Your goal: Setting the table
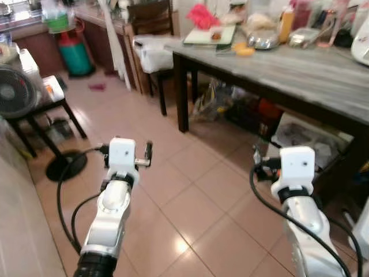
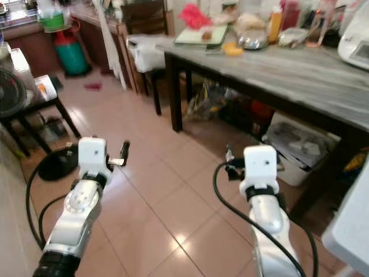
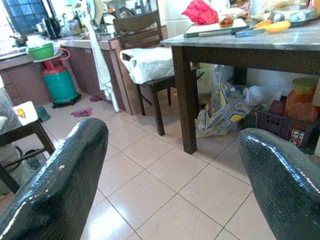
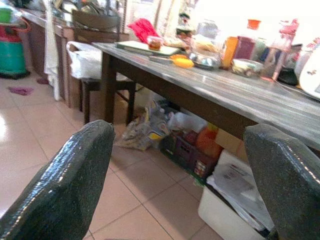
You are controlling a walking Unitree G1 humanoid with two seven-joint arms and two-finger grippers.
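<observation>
- The left tool (image 3: 165,165) is held out low over the tiled floor (image 1: 196,190), its two black fingers (image 3: 60,185) spread wide apart and released, with nothing between them.
- The right tool (image 4: 175,175) is held out beside it, nearer the table; its fingers (image 4: 65,185) are also spread and empty.
- Both silver arms reach forward from the bottom of the head views — each with a white wrist block (image 1: 122,154) and black cables looping off it.
- Ahead and to the right stands the dark-legged table (image 1: 300,69) with a grey wood-grain top, well apart from both tools.
- On its far end lie a cutting board (image 4: 145,47) with a small tub on it, a red cloth (image 1: 202,16), a yellow item (image 4: 181,62), a metal bowl (image 1: 264,39), bottles (image 4: 235,47) and a pink cup (image 4: 280,50); the near stretch of the top is bare.
- Under the table sit bags (image 3: 220,110), a crate (image 4: 187,150) and a white bin of papers (image 2: 297,147).
- A chair (image 3: 145,55) with a white bag on its seat stands at the table's end.
- Farther left are a green gas cylinder (image 1: 75,55), a fan (image 1: 17,89) and a small black side table (image 1: 52,104).
</observation>
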